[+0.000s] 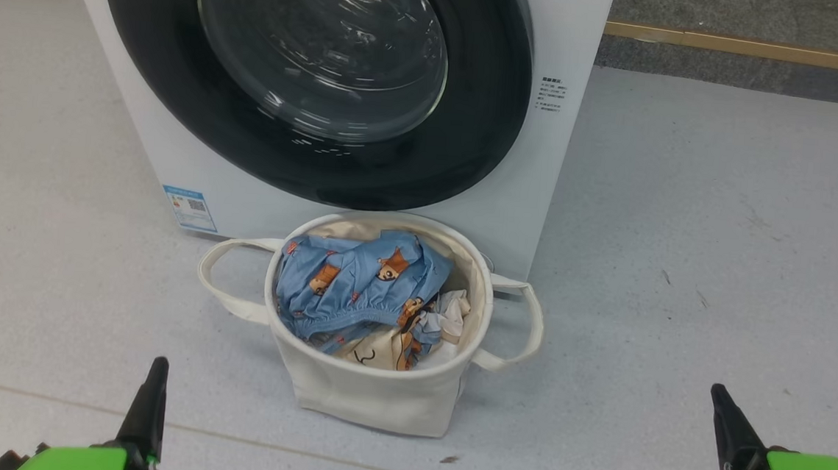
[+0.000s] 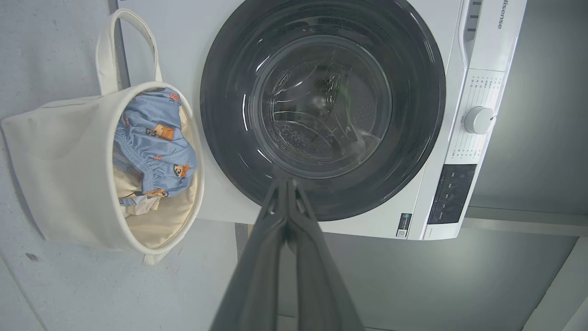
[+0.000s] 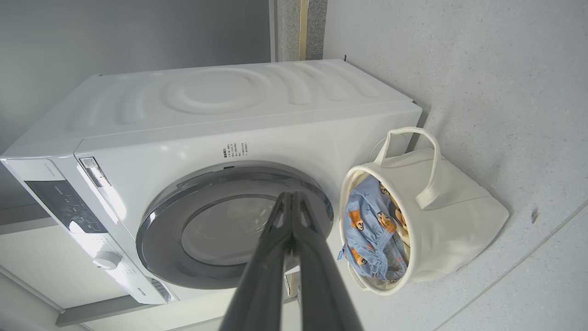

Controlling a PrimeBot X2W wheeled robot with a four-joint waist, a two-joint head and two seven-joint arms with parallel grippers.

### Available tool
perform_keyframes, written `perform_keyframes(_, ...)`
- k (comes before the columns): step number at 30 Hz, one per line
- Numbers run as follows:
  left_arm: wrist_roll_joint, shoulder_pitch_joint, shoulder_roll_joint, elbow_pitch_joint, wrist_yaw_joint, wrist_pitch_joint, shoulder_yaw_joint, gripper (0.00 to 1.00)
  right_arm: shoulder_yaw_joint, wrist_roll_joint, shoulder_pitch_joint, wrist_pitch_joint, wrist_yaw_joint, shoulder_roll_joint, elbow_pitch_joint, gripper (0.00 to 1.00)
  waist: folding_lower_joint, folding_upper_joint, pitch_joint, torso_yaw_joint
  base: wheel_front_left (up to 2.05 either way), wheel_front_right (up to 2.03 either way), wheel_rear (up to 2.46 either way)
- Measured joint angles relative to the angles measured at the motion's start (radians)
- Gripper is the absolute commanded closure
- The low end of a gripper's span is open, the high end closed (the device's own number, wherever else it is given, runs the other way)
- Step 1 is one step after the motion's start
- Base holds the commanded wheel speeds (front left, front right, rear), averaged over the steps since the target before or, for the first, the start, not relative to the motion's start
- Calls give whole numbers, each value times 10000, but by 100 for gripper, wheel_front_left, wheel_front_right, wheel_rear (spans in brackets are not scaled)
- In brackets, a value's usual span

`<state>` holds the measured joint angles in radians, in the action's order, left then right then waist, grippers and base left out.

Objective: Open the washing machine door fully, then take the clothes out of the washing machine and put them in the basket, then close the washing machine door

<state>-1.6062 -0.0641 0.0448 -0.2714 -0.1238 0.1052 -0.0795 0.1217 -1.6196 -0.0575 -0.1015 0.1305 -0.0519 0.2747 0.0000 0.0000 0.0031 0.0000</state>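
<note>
The washing machine (image 1: 556, 171) (image 2: 482, 41) (image 3: 229, 105) stands on the floor with its door (image 1: 312, 73) (image 2: 321, 105) (image 3: 229, 230) closed flat against the front. Through the glass the steel drum looks bare. The cream basket (image 1: 371, 386) (image 2: 59, 170) (image 3: 450, 216) sits right in front of the machine, holding the blue and cream bear-print clothes (image 1: 357, 282) (image 2: 156, 142) (image 3: 372, 230). My left gripper (image 1: 155, 375) (image 2: 285, 184) and right gripper (image 1: 718, 403) (image 3: 290, 197) hang low and back from the basket, both shut on nothing.
Pale grey speckled floor (image 1: 681, 283) spreads on both sides of the basket. A grey wall base with a wooden strip (image 1: 757, 46) runs behind the machine. The control panel and knob (image 2: 477, 120) lie along the machine's top front.
</note>
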Motion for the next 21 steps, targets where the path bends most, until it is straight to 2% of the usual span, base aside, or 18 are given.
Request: perform_keyframes(21, 0, 0, -2, 0, 0, 0, -2, 100, 36, 2, 0, -2, 0, 6, 0, 100, 0, 0, 0, 0, 0, 0, 0)
